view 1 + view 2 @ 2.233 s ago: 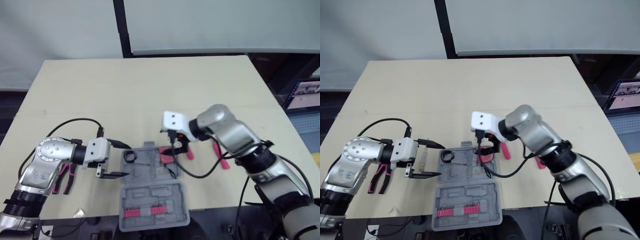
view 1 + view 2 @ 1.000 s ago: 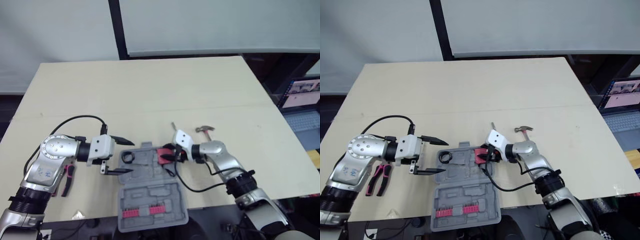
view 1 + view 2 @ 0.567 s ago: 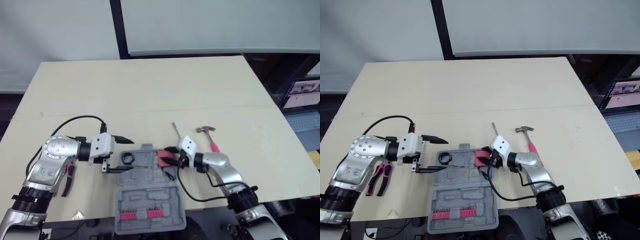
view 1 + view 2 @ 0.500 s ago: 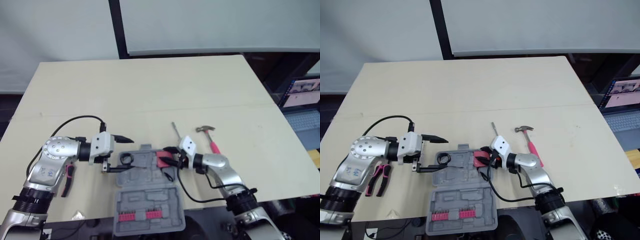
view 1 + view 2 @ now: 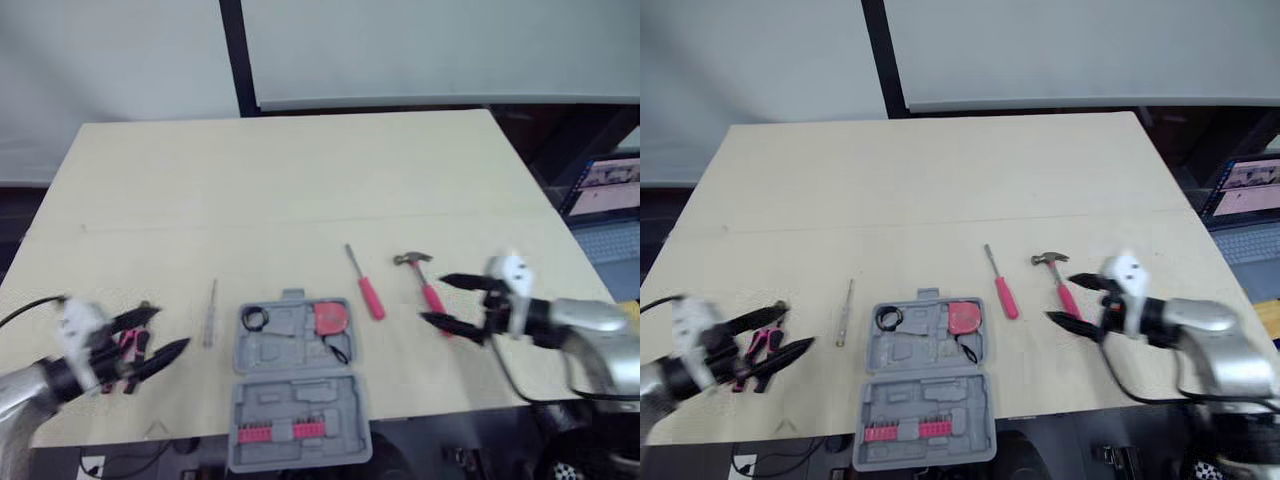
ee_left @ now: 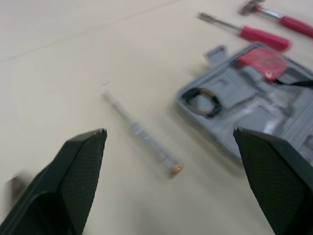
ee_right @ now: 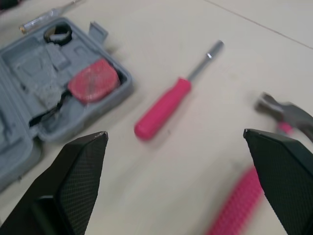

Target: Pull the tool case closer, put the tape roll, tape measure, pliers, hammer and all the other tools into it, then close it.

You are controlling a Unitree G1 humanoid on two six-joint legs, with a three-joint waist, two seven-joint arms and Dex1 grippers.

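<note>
**Q.** Why does the tool case lie as it does?

**A.** The tool case [image 5: 300, 400] lies open at the near edge of the table [image 5: 280, 180], with its lid toward the robot. Judged from this, both arms can reach the tray. The tape roll [image 5: 255, 319] sits in the tray's left recess and the tape measure [image 5: 330, 318] in its right recess. Both appear seated.

**Q.** How are the arms posed?

**A.** The left gripper [image 5: 798, 325] is low at the near left, with its fingers spread and empty, pointing toward the case. The pliers [image 5: 763, 343] lie right at it, but contact cannot be told; they are judged the likely next pick. The right gripper [image 5: 432, 298] is low on the right, its fingers parted and holding nothing. They are above the handle of the hammer [image 5: 412, 260], moving to the right.

**Q.** What else is not yet packed?

**A.** The clear-handled screwdriver [image 5: 210, 315] lies just left of the case. The red screwdriver [image 5: 368, 290] lies between the case and the hammer.
</note>
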